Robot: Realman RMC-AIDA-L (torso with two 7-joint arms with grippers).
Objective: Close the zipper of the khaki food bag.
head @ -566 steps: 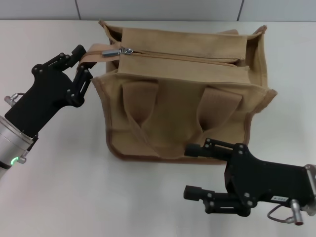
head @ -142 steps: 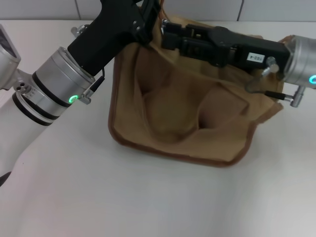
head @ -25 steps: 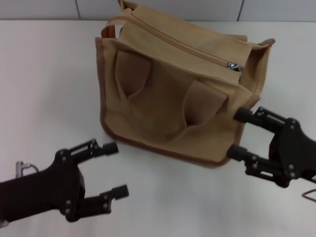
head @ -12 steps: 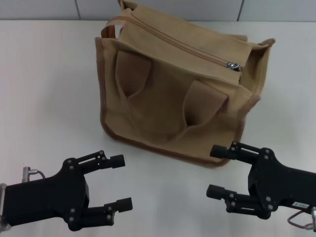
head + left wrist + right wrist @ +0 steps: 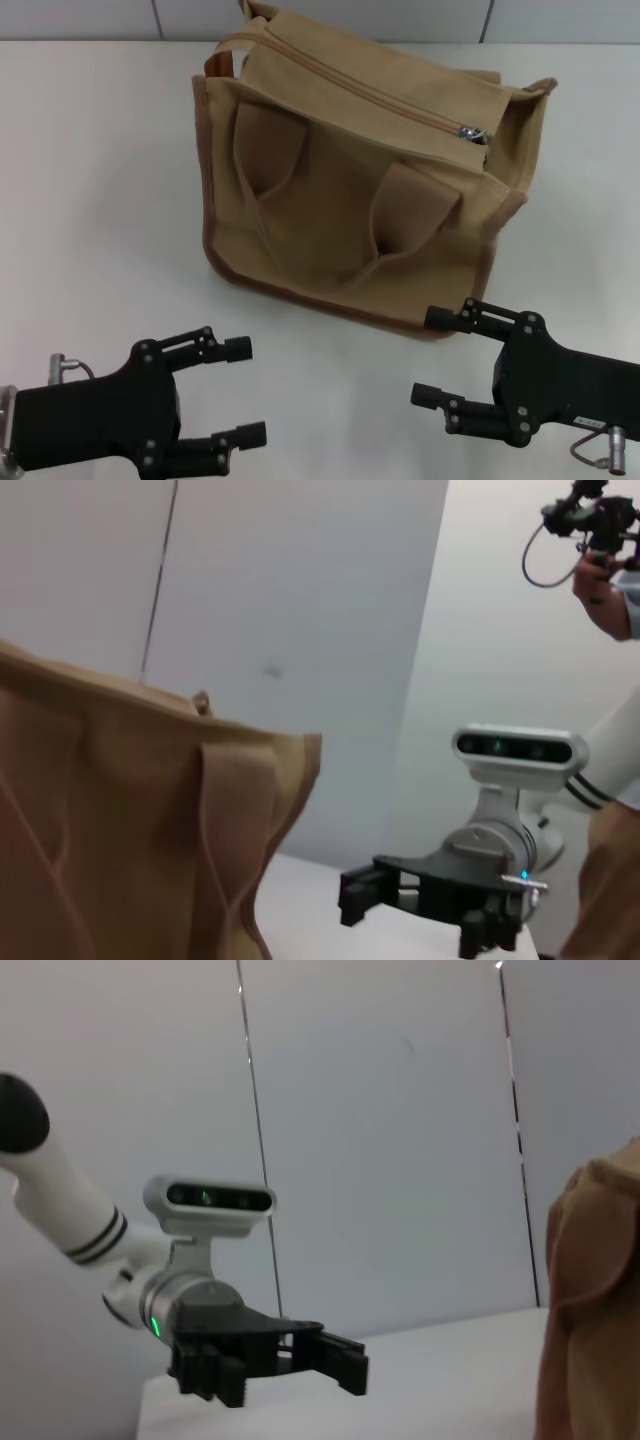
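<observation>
i see the khaki food bag [image 5: 350, 180] standing on the white table [image 5: 90, 200], its two strap handles hanging down the front facing me and its brown edge trim running round the front panel. the zipper [image 5: 375, 95] runs as a tan line across the bag's top panel, and its small silver pull tab [image 5: 470, 132] sits at the end of that line nearest the bag's right corner. a fabric handle loops up at the bag's far left corner.

my left gripper [image 5: 245, 392] hovers over the table in front of the bag's left lower corner, well apart from it, fingers spread and holding nothing. my right gripper [image 5: 440, 357] hangs just in front of the bag's right lower corner, its upper finger close to the trim, fingers likewise spread and empty.

a small white label shows on the right gripper's body below the bag, but i cannot read its writing.

from the left wrist camera the bag's side [image 5: 120, 830] fills the near field, with the right gripper [image 5: 365, 900] beyond it.
</observation>
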